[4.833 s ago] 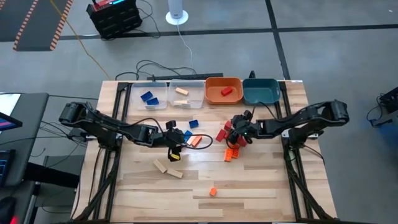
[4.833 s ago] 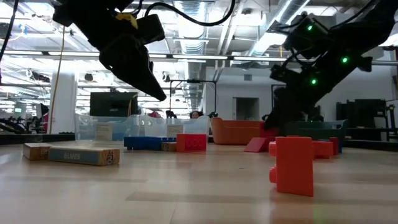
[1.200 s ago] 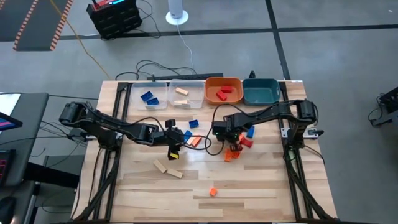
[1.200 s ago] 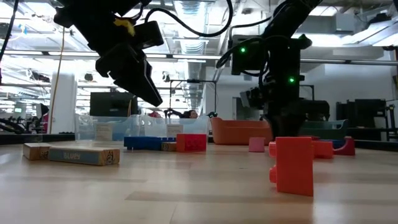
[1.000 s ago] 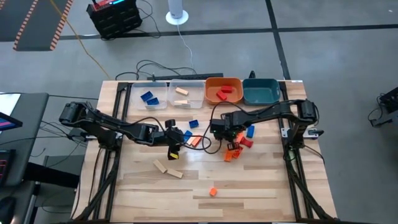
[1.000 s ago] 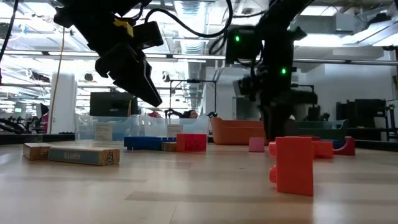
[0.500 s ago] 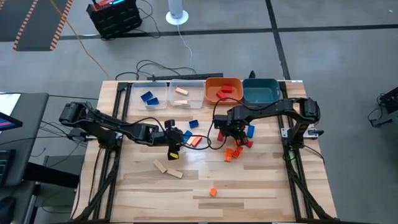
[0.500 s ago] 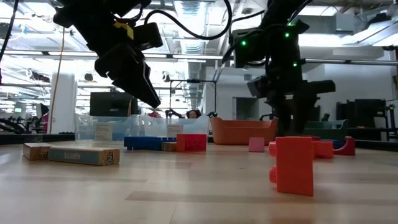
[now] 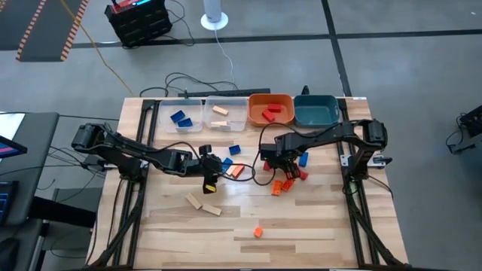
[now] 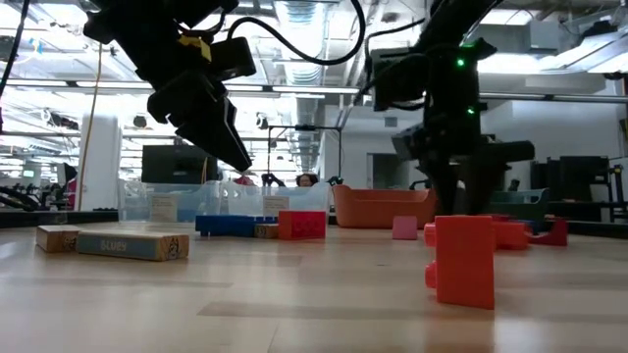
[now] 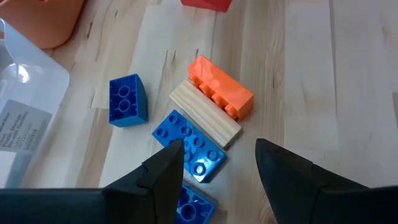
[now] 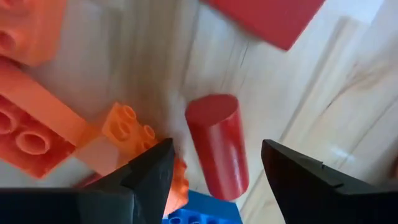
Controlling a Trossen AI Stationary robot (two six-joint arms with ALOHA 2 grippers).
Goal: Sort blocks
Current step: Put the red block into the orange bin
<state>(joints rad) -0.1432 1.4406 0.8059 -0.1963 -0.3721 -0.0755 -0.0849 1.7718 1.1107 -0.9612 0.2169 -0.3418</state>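
Four bins in a row at the far edge of the tabletop [image 9: 316,226]: a clear bin [image 9: 180,114] with two blue blocks [image 9: 181,119], a second clear bin [image 9: 226,113] with tan blocks [image 9: 220,111], an orange bin [image 9: 270,109] with two red blocks [image 9: 271,113], and a teal bin [image 9: 316,110], contents not visible. Loose blocks at centre: a blue-tan-orange cluster [image 11: 205,118] under the left gripper [image 11: 219,163], fingers apart, nothing between them. Right gripper [image 12: 214,163] low over a red and orange pile [image 9: 285,179], fingers spread wide, a red cylinder [image 12: 217,144] lying between them, unclamped. Two tan blocks [image 9: 203,203] nearer the front; one small orange block [image 9: 258,232] alone near the front edge. Cables cross between the arms.
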